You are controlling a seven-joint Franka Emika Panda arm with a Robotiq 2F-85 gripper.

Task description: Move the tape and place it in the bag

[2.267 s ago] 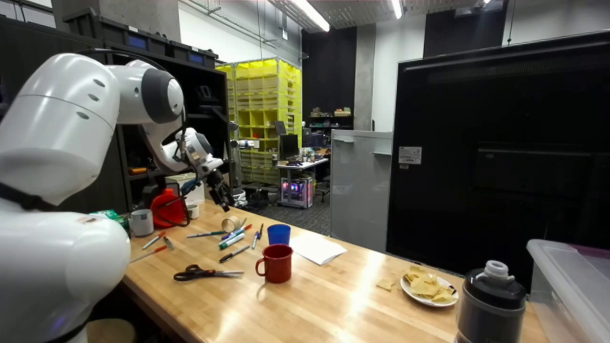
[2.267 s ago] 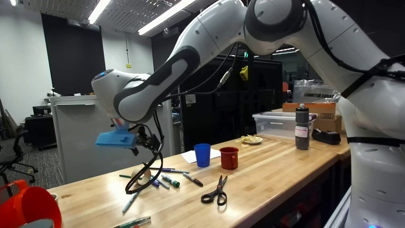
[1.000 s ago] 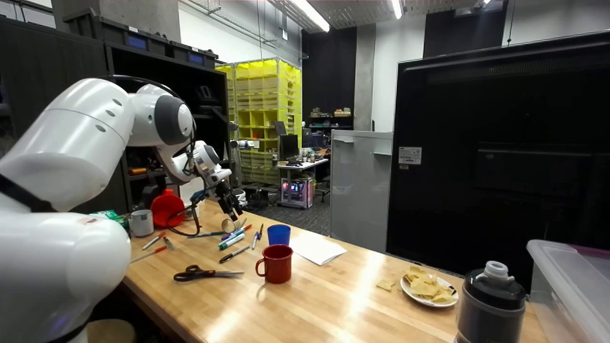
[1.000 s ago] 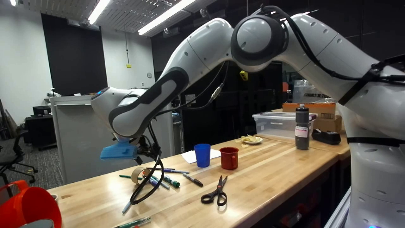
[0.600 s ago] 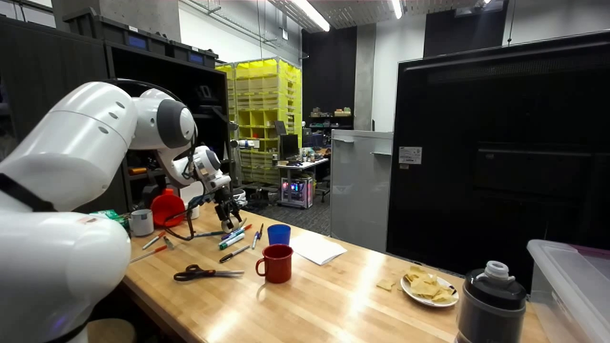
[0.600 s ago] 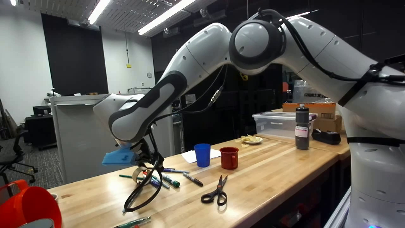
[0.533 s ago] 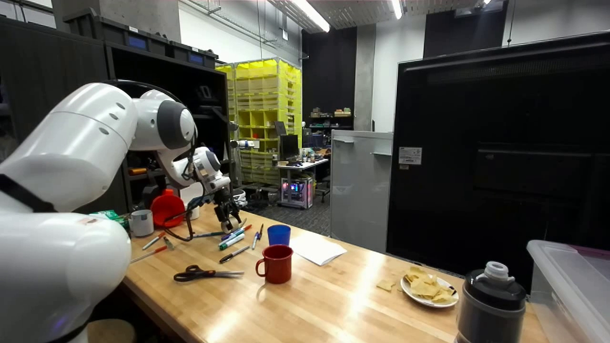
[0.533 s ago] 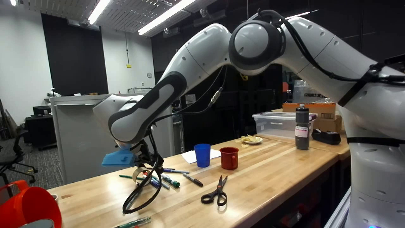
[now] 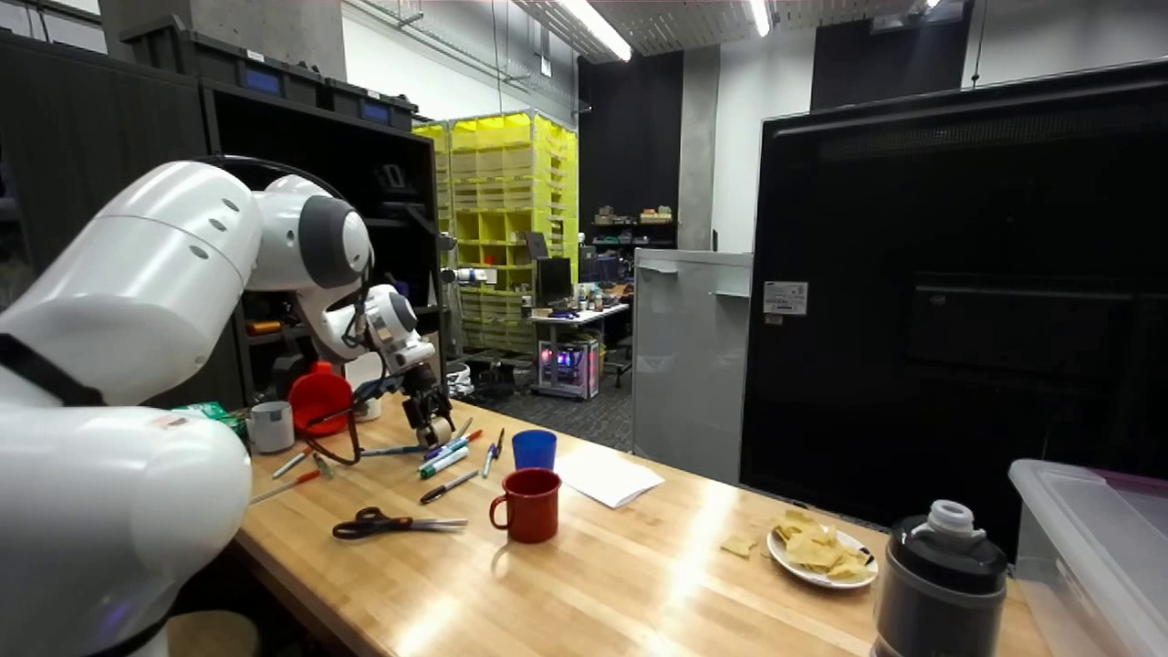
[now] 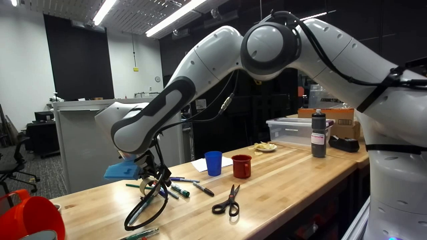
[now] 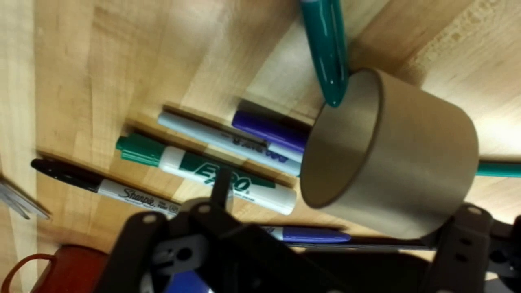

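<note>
A: How is the gripper [image 11: 331,215] standing, up close?

B: In the wrist view it is spanning the lower edge, seven o'clock round to four, its jaws wide apart and apparently clasping nothing. Whether the jaw at four is touching the tan tape roll [image 11: 423,158] is not showing clearly.

A: And the roll itself?

B: It is filling three o'clock there, resting on its curved wall like a wheel, one hollow end facing nine. A teal pen [image 11: 327,53] is overlapping that end's rim from eleven, and a green Expo marker [image 11: 199,170] is lying just beside it, toward nine.

A: How is it likely to handle?

B: Judging by that thin, cardboard-like wall, it is probably weighing little and keeping stiff end to end. Squeezing hard across the round is risking an oval, and a nudge is likely sending it wheeling.

A: So where is the best hold lying?

B: Rim to rim, seemingly: the jaws are facing that way, and the rims are offering firm edges.

A: And farther off?

B: In an exterior view the bright red bag [image 9: 318,397] is sitting apart from the roll, between nine and ten o'clock. The placing is waiting, and which way the bag's mouth is facing is unclear.
</note>
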